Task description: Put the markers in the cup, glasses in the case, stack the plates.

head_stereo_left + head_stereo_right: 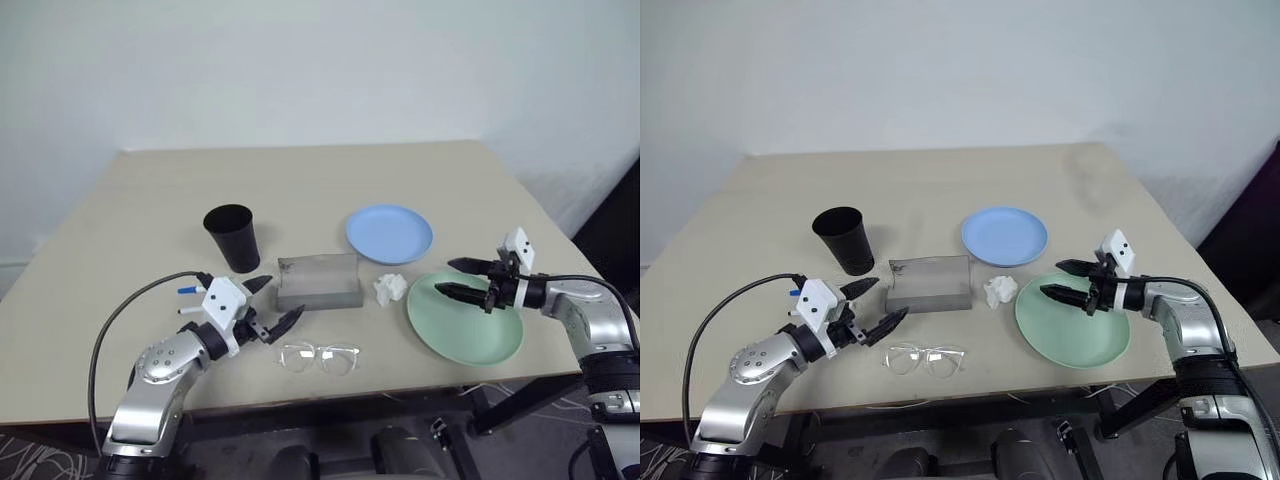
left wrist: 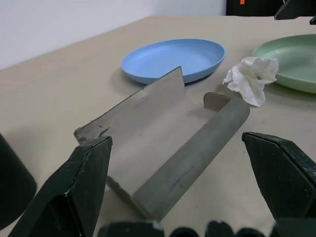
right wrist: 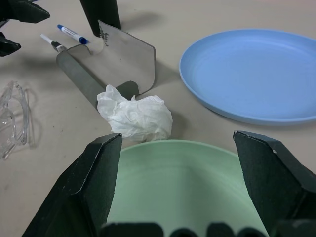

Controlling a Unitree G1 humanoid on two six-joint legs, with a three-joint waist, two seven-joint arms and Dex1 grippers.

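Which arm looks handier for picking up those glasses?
Probably the left. Its open claw hovers just beside the glasses and the open case, while the right claw, also open, is over the green plate.

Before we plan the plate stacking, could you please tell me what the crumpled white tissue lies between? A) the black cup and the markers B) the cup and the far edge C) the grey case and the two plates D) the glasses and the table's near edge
C: the tissue sits just right of the open grey case, with the blue plate behind it and the green plate beside it.
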